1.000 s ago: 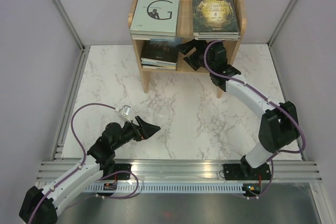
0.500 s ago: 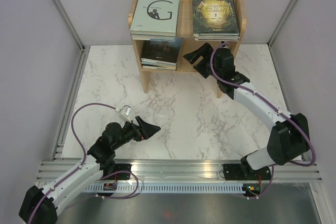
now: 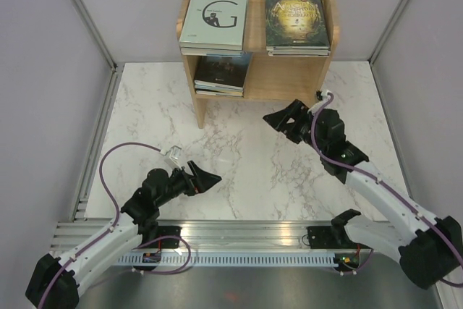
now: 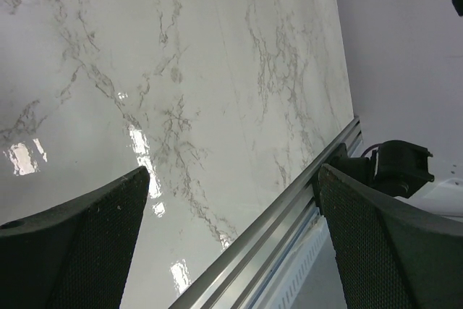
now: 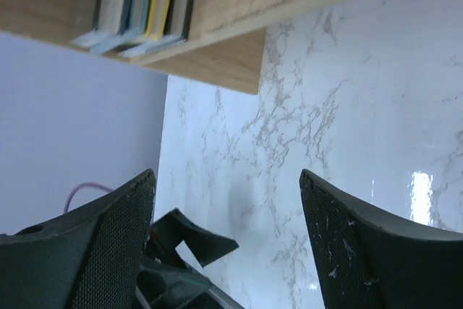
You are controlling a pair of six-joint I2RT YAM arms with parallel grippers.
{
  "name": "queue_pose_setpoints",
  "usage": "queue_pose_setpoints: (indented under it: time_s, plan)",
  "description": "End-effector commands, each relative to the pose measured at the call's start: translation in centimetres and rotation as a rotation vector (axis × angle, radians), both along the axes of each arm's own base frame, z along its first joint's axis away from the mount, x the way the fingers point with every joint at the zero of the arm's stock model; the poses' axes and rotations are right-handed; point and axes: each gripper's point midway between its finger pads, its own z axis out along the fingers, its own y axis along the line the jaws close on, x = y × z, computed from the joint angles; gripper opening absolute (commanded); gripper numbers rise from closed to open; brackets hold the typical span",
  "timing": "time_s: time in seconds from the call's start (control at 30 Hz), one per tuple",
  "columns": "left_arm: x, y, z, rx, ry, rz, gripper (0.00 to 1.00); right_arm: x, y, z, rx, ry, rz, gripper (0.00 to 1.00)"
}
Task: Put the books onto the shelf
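Top view of a marble table with two robot arms. At the left, the left gripper hovers low over the marble near its base. Its jaws are spread wide and empty, and it is exactly where it was a second ago.

At the back centre stands the wooden shelf. Its top board carries a pale green book with a large black G on the left and a dark green-gold book on the right, each topping a short pile. A dark-covered stack lies in the left of the lower tier. None of these has moved.

At the right, the right gripper has its jaws spread and holds nothing. It has backed out of the lower tier's right side, where it was a second ago, and now hangs over the table in front of the shelf. No book lies on the marble, so the shelving looks finished.
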Motion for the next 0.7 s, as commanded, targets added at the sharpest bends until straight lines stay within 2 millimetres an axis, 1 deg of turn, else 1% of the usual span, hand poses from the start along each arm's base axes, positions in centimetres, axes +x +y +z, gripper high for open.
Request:
queue_pose_setpoints:
  time_s: [0.0, 0.03, 0.07, 0.13, 0.17, 0.2, 0.23, 0.27, 0.3, 0.33, 0.37, 0.4, 0.43, 0.47, 0.5, 0.57, 0.63, 0.67]
  plan:
    - [0.1, 0.5, -1.0, 0.054, -0.011, 0.002, 1.00, -4.3, 1.4, 1.1, -0.031, -0.083, 0.106, 0.83]
    - [0.1, 0.4, -1.0, 0.059, -0.009, 0.000, 1.00, -6.0, 1.2, 0.9, -0.034, -0.105, 0.131, 0.83]
    - [0.4, 0.4, -0.5, 0.057, -0.016, 0.007, 1.00, -7.5, 1.6, 0.6, -0.051, -0.121, 0.167, 0.83]
    - [0.7, 0.7, -0.2, 0.072, -0.021, 0.025, 1.00, -9.9, 0.9, -0.5, -0.047, -0.139, 0.199, 0.84]
    - [1.0, 1.2, -0.5, 0.104, -0.013, 0.057, 1.00, -10.6, 0.7, -0.8, -0.044, -0.144, 0.210, 0.84]
    - [1.6, 1.4, 0.6, 0.114, -0.036, 0.079, 1.00, -11.3, 0.4, -1.4, -0.050, -0.143, 0.219, 0.84]
    - [2.2, 1.9, 1.0, 0.144, -0.063, 0.104, 1.00, -12.1, -0.2, -1.6, -0.037, -0.166, 0.221, 0.84]
    - [3.1, 3.1, 1.5, 0.203, -0.062, 0.174, 1.00, -12.4, -0.5, -1.9, -0.036, -0.173, 0.220, 0.85]
    - [3.7, 4.0, 1.9, 0.256, -0.088, 0.206, 1.00, -12.7, -0.7, -2.3, -0.035, -0.175, 0.223, 0.85]
    - [4.2, 4.8, 1.8, 0.311, -0.082, 0.240, 1.00, -13.1, -1.0, -2.6, -0.030, -0.187, 0.228, 0.85]
    - [4.8, 6.8, 1.2, 0.410, -0.059, 0.327, 1.00, -13.2, -1.0, -2.9, -0.030, -0.187, 0.233, 0.86]
    - [5.7, 7.8, 2.7, 0.446, -0.071, 0.389, 1.00, -13.4, -1.1, -3.2, -0.032, -0.180, 0.236, 0.86]
    - [6.2, 8.8, 2.3, 0.510, -0.047, 0.438, 1.00, -13.5, -1.0, -3.7, -0.039, -0.174, 0.246, 0.86]
    - [7.2, 10.5, 3.5, 0.577, -0.072, 0.526, 1.00, -13.7, -0.9, -4.2, -0.050, -0.167, 0.258, 0.85]
    - [7.8, 11.1, 3.7, 0.603, -0.071, 0.563, 1.00, -13.7, -0.9, -4.2, -0.050, -0.165, 0.261, 0.85]
    - [9.0, 12.5, 3.7, 0.707, -0.063, 0.634, 1.00, -13.8, -0.9, -4.9, -0.072, -0.156, 0.272, 0.84]
    - [9.9, 13.7, 3.2, 0.757, -0.032, 0.692, 1.00, -13.8, -0.9, -5.0, -0.079, -0.162, 0.278, 0.84]
    - [10.5, 14.7, 2.8, 0.813, -0.011, 0.741, 1.00, -13.9, -0.9, -5.0, -0.082, -0.167, 0.281, 0.84]
